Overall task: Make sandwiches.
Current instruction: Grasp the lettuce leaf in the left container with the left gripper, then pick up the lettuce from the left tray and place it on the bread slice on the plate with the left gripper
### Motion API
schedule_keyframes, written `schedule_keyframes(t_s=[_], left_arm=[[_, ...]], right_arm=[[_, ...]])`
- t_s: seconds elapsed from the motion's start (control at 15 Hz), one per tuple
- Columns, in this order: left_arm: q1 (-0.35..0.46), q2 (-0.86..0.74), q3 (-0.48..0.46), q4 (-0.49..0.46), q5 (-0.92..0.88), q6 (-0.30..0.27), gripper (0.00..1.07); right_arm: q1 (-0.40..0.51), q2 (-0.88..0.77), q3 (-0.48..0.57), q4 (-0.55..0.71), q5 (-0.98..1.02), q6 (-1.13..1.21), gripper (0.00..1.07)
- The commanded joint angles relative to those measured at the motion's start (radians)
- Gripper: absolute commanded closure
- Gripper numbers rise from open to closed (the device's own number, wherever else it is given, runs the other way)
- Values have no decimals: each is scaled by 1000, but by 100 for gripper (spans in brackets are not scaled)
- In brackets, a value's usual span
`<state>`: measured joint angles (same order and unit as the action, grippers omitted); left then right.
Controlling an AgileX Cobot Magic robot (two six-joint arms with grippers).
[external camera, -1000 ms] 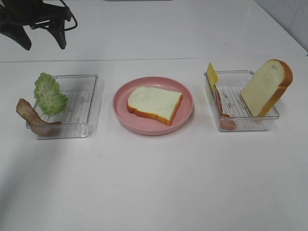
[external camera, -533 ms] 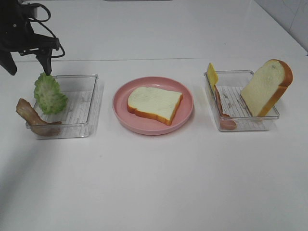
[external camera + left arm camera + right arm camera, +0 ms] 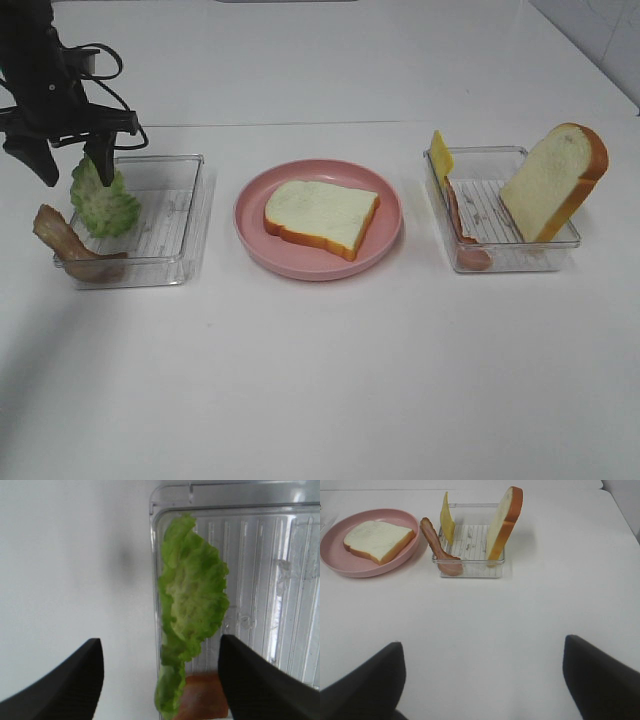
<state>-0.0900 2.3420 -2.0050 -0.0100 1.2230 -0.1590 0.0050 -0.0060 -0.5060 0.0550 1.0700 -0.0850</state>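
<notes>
Down from the far left corner has come the left arm, and its left pincer (image 3: pixel 75 165) now stands over the lettuce (image 3: pixel 103 200), which has not shifted. On the white bench (image 3: pixel 320 380) nothing else has moved.

Next in size are the two clear trays, well apart, with the pink plate (image 3: pixel 250 235) between them. A flat slice (image 3: pixel 320 215) of bread lies on the plate. In the right tray (image 3: pixel 520 262) a standing slice (image 3: pixel 555 180) leans tilted against the far right corner.

The lettuce stands on edge along the outer wall of the left tray (image 3: pixel 180 262). The left pincer's fingers straddle it, spread wide with a gap on each side in the wrist view, gripping nothing. The right pincer (image 3: pixel 482 645) hangs above bare bench, fully spread and holding nothing.

Bacon (image 3: pixel 65 245) drapes over the left tray's near outer corner, partly outside it. More bacon seems to lean along the right tray's wall nearest the plate, though the view there is poor. Cheese (image 3: pixel 441 155) stands upright at the far end of that wall.
</notes>
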Motion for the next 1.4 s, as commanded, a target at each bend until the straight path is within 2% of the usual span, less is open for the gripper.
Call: schedule_keyframes(t_s=[0.07, 0.2, 0.27, 0.33, 0.4, 0.67, 0.8, 0.93, 1.13, 1.4], left_arm=[[-5, 6, 6, -8, 0, -10, 61], [-5, 6, 6, -8, -14, -10, 77], [-5, 6, 6, -8, -18, -10, 91], [-5, 6, 6, -8, -25, -10, 100], [-5, 6, 6, -8, -25, -10, 107], [-5, 2, 4, -8, -23, -9, 107], [-5, -9, -24, -12, -2, -9, 107], [-5, -40, -63, -54, 9, 2, 107], [-5, -67, -118, -189, 1, 48, 107], [-14, -64, -142, -460, -73, 159, 107]], right_arm=[[-3, -11, 2, 1, -7, 9, 27], [-3, -11, 2, 1, -7, 9, 27], [-3, -11, 2, 1, -7, 9, 27], [-3, -11, 2, 1, -7, 9, 27], [-3, -11, 2, 1, -7, 9, 27], [-3, -11, 2, 1, -7, 9, 27], [-3, -11, 2, 1, -7, 9, 27], [-3, -11, 2, 1, -7, 9, 27], [-3, -11, 2, 1, -7, 9, 27], [-3, -11, 2, 1, -7, 9, 27]])
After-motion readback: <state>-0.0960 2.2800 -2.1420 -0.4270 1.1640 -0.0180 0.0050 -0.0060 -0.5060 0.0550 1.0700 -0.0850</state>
